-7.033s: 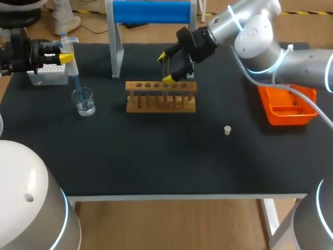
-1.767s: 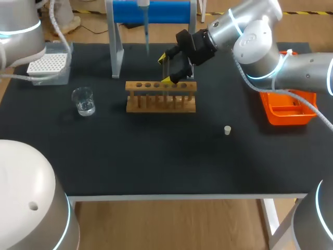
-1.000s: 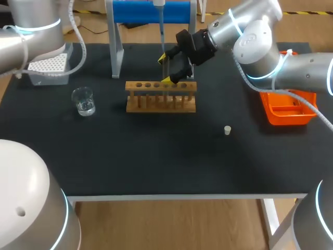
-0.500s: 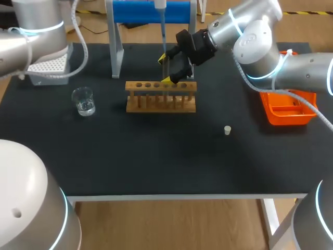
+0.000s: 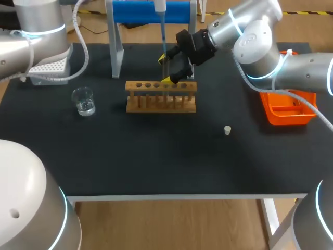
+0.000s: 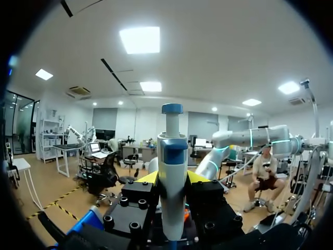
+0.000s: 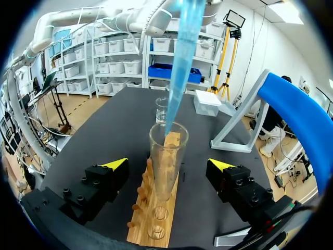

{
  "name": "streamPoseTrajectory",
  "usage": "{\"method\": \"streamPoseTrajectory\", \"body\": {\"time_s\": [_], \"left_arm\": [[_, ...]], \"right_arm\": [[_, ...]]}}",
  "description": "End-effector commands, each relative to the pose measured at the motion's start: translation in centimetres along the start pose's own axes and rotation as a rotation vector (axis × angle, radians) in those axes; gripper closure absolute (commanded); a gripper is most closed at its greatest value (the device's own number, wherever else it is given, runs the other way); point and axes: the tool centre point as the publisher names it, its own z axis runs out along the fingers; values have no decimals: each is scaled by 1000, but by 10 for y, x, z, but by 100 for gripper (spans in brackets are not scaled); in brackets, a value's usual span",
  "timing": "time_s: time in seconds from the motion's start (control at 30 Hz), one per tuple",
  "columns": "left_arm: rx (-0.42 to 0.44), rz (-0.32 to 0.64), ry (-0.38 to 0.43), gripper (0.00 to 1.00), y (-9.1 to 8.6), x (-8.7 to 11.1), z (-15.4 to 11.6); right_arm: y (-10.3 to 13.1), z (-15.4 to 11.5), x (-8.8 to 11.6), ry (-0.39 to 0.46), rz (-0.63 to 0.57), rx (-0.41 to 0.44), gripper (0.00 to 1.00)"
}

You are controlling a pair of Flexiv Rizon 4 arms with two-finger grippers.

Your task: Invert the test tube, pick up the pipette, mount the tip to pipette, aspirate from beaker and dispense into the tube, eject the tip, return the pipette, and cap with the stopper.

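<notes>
A glass test tube (image 7: 167,162) stands upright in the wooden rack (image 7: 155,211). My right gripper (image 7: 167,165) is open, one yellow-tipped finger on each side of the tube and neither touching it. The pipette's blue tip (image 7: 179,52) hangs from above with its point just inside the tube's mouth. In the left wrist view my left gripper (image 6: 173,179) is shut on the white and blue pipette (image 6: 172,182). In the head view the pipette (image 5: 162,21) comes down above the rack (image 5: 161,97) beside my right gripper (image 5: 166,68). A small white stopper (image 5: 227,130) lies right of the rack.
A glass beaker (image 5: 83,101) with liquid stands left of the rack. A white tip box (image 5: 48,66) sits at the back left. A blue-topped stand (image 5: 151,11) rises behind the rack, and an orange tray (image 5: 287,107) lies at the right.
The pipette has moved up and across from the beaker and now hangs over the test tube. My left arm shifted with it. The right arm has not moved.
</notes>
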Motion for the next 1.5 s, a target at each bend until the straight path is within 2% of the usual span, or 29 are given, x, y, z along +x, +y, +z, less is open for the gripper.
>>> {"method": "streamPoseTrajectory", "body": {"time_s": [0.03,0.77,1.5], "left_arm": [[3,-2,5,100,2,-2,-1],[-21,0,-25,100,5,-4,-7],[-3,19,7,100,4,-11,-3]], "right_arm": [[0,-1,0,1,0,1,0],[0,-1,0,1,0,1,0],[0,-1,0,1,0,1,0]]}}
